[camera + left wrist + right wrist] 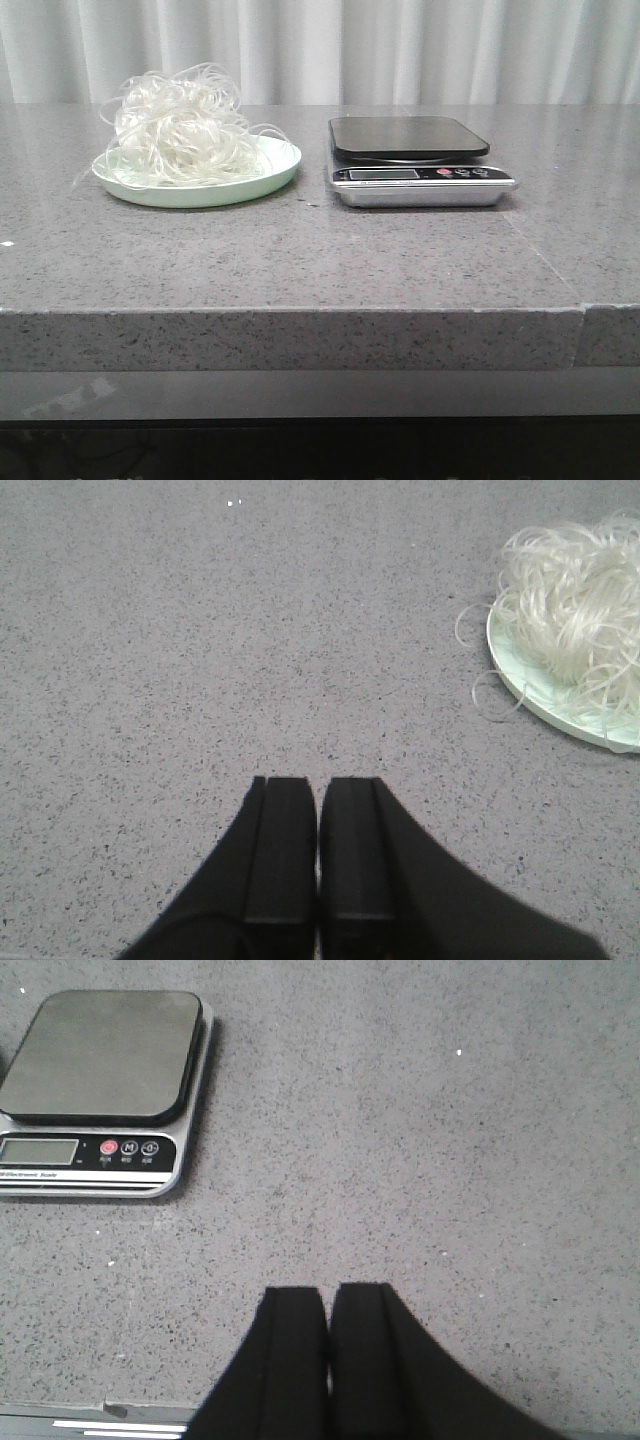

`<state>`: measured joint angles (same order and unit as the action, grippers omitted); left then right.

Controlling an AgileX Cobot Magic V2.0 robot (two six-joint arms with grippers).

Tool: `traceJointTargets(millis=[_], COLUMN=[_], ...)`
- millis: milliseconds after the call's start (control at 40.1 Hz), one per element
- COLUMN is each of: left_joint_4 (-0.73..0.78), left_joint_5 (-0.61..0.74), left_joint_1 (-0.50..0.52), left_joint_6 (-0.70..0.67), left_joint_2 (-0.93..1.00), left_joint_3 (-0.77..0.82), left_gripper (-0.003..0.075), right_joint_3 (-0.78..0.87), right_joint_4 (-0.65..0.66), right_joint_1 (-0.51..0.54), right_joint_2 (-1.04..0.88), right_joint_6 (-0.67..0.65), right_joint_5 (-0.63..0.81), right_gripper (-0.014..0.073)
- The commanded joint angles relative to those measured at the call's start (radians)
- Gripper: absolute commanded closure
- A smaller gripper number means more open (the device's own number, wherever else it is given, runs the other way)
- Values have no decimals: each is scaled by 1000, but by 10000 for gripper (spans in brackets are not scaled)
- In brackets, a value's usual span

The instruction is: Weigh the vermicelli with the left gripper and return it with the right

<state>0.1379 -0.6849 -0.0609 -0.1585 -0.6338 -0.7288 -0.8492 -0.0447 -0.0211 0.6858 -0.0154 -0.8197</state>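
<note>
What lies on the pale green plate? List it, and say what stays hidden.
Only the vermicelli lies on the plate, a loose tangle piled toward its left side, with stray loops hanging over the rim. The plate surface beneath the heap is covered, so anything under it cannot be seen.

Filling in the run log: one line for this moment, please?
stage: not begun | vermicelli: on plate | scale: bare | left gripper: shut, empty | right gripper: shut, empty

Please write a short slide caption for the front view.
Vermicelli piled on a pale green plate, left of an empty scale.
</note>
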Motion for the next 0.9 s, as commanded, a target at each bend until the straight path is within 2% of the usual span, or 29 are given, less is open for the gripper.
traceJointTargets(millis=[0,75,149,274,349,423,498,548,722,872], left_joint_4=[0,-4,-4,-1,-1,0,-2,-12,-35,-47], left_joint_5=[64,65,63,65,70,71,71,79,97,108], left_joint_1=[-6,-6,-6,-6,-6,-6,-6,-6,-62,-155], left_joint_6=[-3,-3,-3,-3,-3,1,7,12,43,44], left_joint_2=[-13,-17,-17,-17,-17,-17,-21,-27,-80,-165], left_joint_3=[-35,-35,-35,-35,-35,-35,-35,-35,-45,-84], left_gripper=[563,563,563,528,426,253,122,93,101,101], right_joint_3=[-29,-29,-29,-29,-29,-29,-29,-29,-29,-29], right_joint_4=[-2,-2,-2,-2,-2,-2,-2,-2,-2,-2], right_joint_1=[3,3,3,3,3,3,3,3,3,3], right_joint_2=[23,25,25,25,25,25,25,25,25,25], right_joint_6=[8,8,8,8,8,8,8,8,8,8], right_joint_5=[54,54,56,58,58,55,55,57,54,54], right_gripper=[414,407,347,138,32,-34,-34,-34,-34,-34])
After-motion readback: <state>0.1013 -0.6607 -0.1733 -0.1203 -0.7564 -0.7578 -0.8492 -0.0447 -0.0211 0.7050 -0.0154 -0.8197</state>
